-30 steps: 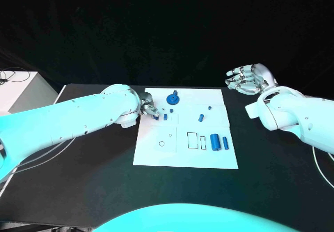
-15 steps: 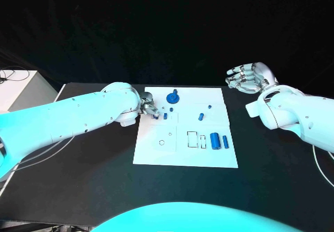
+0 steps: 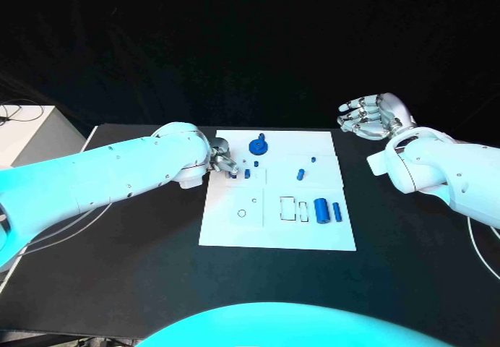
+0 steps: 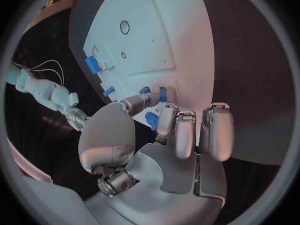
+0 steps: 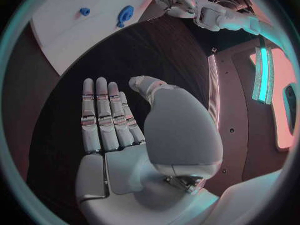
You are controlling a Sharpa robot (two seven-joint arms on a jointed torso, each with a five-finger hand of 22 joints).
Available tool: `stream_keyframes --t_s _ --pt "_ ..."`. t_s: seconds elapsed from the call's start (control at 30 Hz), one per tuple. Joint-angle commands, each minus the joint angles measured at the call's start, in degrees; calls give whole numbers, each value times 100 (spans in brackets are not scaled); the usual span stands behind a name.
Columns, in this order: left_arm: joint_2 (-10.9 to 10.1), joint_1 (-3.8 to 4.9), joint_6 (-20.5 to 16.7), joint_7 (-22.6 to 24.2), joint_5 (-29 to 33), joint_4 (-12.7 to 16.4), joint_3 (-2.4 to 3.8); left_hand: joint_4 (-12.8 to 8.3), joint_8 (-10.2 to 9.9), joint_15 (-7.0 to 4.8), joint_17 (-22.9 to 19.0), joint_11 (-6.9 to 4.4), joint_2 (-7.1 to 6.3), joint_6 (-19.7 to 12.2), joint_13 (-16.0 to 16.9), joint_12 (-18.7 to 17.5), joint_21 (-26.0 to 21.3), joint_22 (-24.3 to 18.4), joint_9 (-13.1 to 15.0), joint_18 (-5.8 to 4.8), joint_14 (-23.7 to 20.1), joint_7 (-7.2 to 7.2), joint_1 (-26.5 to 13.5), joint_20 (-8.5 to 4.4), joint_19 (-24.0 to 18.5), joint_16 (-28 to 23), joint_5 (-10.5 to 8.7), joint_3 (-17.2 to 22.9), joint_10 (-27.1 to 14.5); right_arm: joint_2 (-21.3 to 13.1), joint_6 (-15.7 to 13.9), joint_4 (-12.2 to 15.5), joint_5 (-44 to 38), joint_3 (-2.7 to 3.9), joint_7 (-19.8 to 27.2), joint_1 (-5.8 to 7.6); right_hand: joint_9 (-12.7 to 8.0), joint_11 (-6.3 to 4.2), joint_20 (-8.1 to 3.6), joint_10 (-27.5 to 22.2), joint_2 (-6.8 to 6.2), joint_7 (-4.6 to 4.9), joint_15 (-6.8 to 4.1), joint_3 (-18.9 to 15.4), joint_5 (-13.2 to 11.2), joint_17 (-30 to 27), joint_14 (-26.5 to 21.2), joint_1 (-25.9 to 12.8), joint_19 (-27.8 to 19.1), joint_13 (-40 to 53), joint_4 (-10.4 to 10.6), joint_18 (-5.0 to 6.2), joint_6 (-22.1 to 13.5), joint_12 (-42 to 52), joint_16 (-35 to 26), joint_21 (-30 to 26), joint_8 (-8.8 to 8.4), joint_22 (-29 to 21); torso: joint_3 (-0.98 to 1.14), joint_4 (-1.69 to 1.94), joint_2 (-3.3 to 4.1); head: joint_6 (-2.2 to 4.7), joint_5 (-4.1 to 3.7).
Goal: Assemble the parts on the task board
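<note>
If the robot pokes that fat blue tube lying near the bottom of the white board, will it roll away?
Probably. The fat blue tube looks round and lies on its side on the flat task board, so a sideways poke would likely roll it. It looks like stiff plastic, probably light.

Left hand over task board edge, fingertips touching small blue parts; grip unclear.

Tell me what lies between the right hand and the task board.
Bare black table. In the head view the right hand is raised beyond the task board and off its far right corner, with no part between them.
</note>
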Motion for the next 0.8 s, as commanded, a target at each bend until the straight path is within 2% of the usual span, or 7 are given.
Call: stream_keyframes --t_s 0.03,0.4,0.8 --pt "55 -52 231 0 35 1 -38 -300 21 -57 1509 -110 92 461 68 46 -7 1179 6 -62 593 -434 -19 -39 165 19 -72 172 160 -2 65 13 -16 1 57 -1 -7 3 12 42 -1 6 -2 20 20 -8 31 -78 -3 -5 -11 60 53 -9 -22 9 -35 -5 1 0 3 -10 -2" --pt "108 -51 246 7 54 -57 -38 -174 15 -65 1509 -122 190 480 128 53 -3 1179 -2 -65 593 -450 17 -45 173 19 -175 -44 181 -6 68 23 -18 1 51 0 -8 3 11 42 -2 6 -2 22 24 -8 32 -77 -2 -6 -15 60 53 -10 -23 9 -35 -8 1 -4 -2 -27 -18" --pt "205 -50 496 7 91 -139 -36 -66 13 -71 1509 -138 245 554 247 92 1 1180 -18 -68 593 -479 53 -46 181 19 -253 -267 240 -6 74 22 -19 1 49 0 -8 3 11 42 -2 6 -2 22 24 -8 32 -77 -2 -6 -15 60 53 -10 -23 9 -35 -8 -1 3 -1 -33 -30"
